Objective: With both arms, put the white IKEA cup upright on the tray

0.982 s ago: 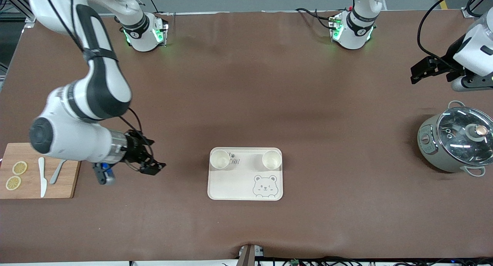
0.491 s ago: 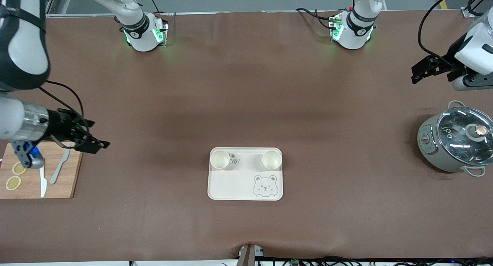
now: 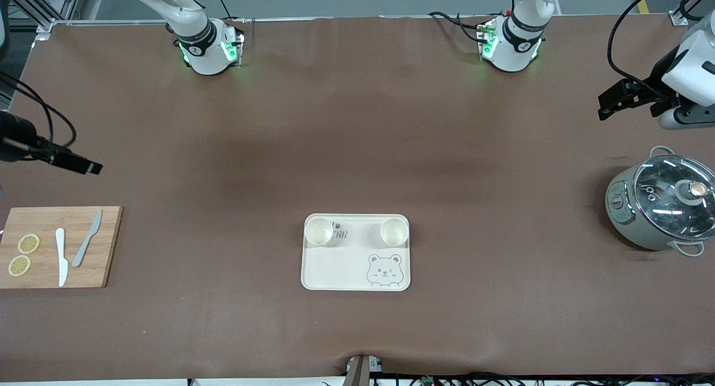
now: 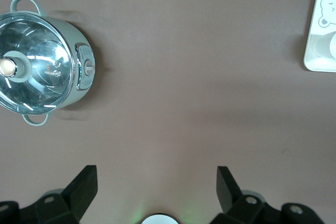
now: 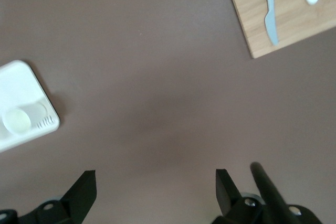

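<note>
Surface [image 3: 357, 123] largely bare. Tray [image 3: 356, 252] sits near the front camera with two cups [image 3: 319, 230] [image 3: 394, 232] upright on it — placement looks done. Judged: nothing left but parking the arms. Left gripper [image 4: 156, 188] spread, empty, over bare surface by the pot [image 3: 660, 206]; right gripper [image 5: 155, 188] spread, empty, near the board [image 3: 57, 246]. Only the wrist views show both fingers apart.

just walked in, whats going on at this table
Nothing is being handled right now. Two white cups stand upright on the bear tray. The right end effector hangs open above the table near the cutting board, and the left end effector hangs open near the lidded pot. Both hold nothing.
</note>
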Controlling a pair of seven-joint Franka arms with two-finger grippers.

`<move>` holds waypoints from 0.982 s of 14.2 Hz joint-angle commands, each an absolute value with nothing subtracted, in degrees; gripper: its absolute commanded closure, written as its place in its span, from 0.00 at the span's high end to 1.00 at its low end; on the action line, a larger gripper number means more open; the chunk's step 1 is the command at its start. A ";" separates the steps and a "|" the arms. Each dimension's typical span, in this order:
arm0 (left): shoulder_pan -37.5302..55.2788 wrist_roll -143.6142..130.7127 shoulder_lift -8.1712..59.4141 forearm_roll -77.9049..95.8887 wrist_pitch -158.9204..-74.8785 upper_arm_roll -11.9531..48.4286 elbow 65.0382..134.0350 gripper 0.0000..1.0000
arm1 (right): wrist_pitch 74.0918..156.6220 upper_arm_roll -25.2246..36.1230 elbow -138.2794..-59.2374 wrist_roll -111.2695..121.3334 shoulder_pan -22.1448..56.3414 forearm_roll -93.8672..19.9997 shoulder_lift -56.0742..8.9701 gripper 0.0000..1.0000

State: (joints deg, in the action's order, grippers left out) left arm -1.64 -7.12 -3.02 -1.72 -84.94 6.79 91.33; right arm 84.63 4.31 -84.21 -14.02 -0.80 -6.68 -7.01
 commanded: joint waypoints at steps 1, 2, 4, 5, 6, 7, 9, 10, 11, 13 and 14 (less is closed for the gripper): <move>-1.58 -7.73 -3.69 -1.32 -84.11 6.59 91.05 1.00 | 83.42 3.08 -88.94 -9.41 -0.97 -2.12 -0.45 1.00; -1.58 -7.73 -3.69 -1.32 -84.11 6.59 91.05 1.00 | 83.32 3.16 -89.64 -9.06 -1.23 -1.85 0.26 1.00; -1.58 -7.73 -3.78 -1.32 -84.11 6.59 91.14 1.00 | 84.63 3.16 -90.52 -9.05 -1.06 -1.76 1.93 1.00; -1.58 -7.73 -3.78 -1.32 -84.11 6.59 91.06 1.00 | 85.86 2.90 -92.09 -9.05 -0.62 -1.76 3.24 1.00; -1.58 -7.73 -3.78 -1.32 -84.11 6.68 90.97 1.00 | 87.96 2.64 -94.55 -9.05 -0.44 -1.67 4.03 1.00; -1.58 -7.73 -3.78 -1.32 -84.11 6.68 90.79 1.00 | 89.72 2.72 -96.92 -8.70 -0.35 -1.67 5.44 1.00; -1.58 -7.73 -3.78 -1.32 -84.37 6.68 90.70 1.00 | 90.79 2.64 -97.38 -5.21 -0.18 -1.58 5.54 1.00; -1.58 -7.65 -3.78 -1.14 -84.46 6.68 90.70 1.00 | 90.97 2.64 -96.86 -2.49 -0.09 -1.58 5.28 1.00; -1.58 -7.73 -3.78 -1.14 -84.72 6.68 90.70 1.00 | 91.49 2.64 -96.25 -1.24 0.17 -1.41 5.19 1.00; -1.49 -7.65 -3.78 -1.32 -84.99 6.68 90.44 1.00 | 91.32 2.72 -94.49 -0.71 0.00 -0.45 4.22 1.00; -1.58 -7.65 -3.78 -1.32 -84.99 6.59 89.40 1.00 | 91.32 2.72 -94.05 -0.70 0.17 0.78 4.22 1.00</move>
